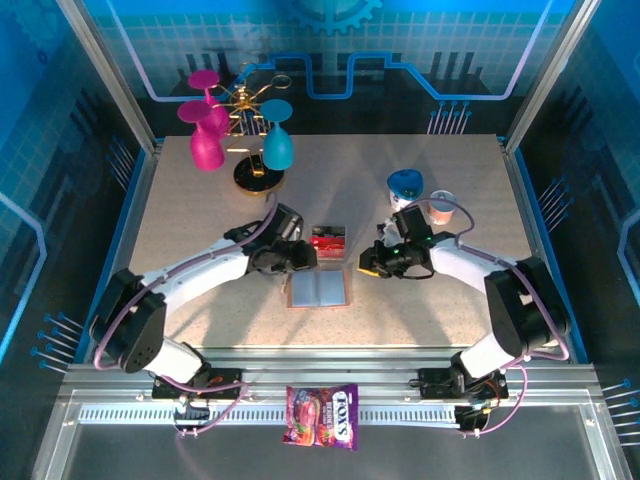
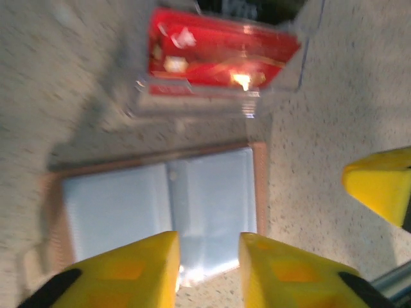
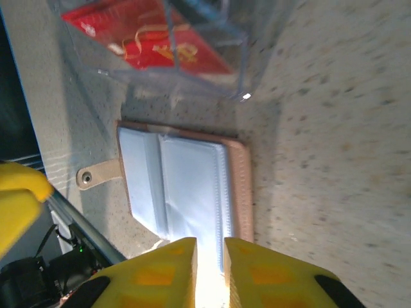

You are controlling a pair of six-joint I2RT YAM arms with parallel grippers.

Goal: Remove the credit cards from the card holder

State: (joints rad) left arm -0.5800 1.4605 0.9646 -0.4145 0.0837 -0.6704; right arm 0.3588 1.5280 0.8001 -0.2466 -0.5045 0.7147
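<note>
The bench (image 1: 200, 200) carries the holder and cards near its middle. Both arms reach in from the near edge and bend inward, the left arm (image 1: 190, 275) from the left and the right arm (image 1: 480, 265) from the right. Their wrists tip down towards the same spot, close to each other but apart. The holder (image 1: 320, 290) lies opened flat between them, grey-blue pockets up and its snap tab sticking out of one side. It looks soft, light and floppy, so it would likely slide or fold if pulled without being pinned. The stiffer brown border or the tab seem the best places to hold it. Whether a card remains in the pockets I cannot tell; they look flat and empty. Just beyond it stands a clear tray (image 2: 192, 106) with the red cards (image 2: 218, 54) lying inside, already out of the holder. The cards look thin, stiff, light and slick. Lying flat they give little to pinch, so they are best taken by an edge or a lifted corner. The left claw (image 2: 207, 247) hovers by the holder's far left corner, jaws parted a moderate way and gripping nothing. The right claw (image 3: 210, 250) hangs by the holder's other side, open only a narrow slit, with nothing seen between its fingers.
</note>
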